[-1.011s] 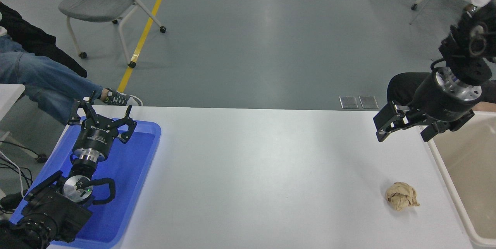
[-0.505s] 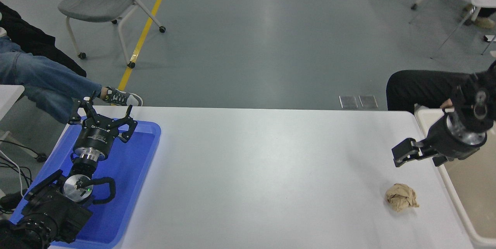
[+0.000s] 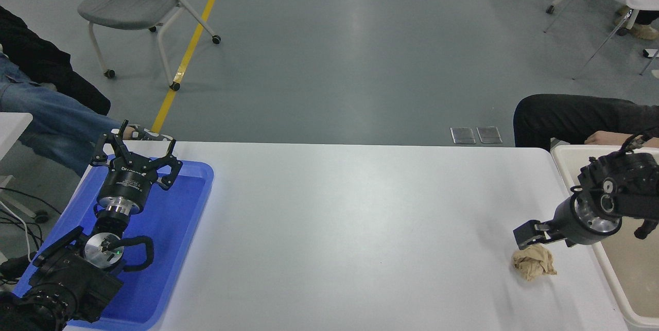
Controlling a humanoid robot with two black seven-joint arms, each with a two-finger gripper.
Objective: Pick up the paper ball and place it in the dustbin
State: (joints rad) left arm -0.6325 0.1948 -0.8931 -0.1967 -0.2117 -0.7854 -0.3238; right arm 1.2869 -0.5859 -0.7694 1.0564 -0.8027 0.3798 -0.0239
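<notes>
Ball [image 3: 534, 263] lies near the table's [image 3: 334, 228] right edge beside the bin [image 3: 569, 176], just under the right gripper [image 3: 530, 236], whose fingers are open.

Crumpled tan paper ball [image 3: 533, 263] on table, just beside cream dustbin [image 3: 608, 275]

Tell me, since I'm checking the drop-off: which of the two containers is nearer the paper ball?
The cream dustbin at the table's right edge, just beyond the paper ball. The blue tray lies at the far left, under the parked left gripper.
</notes>
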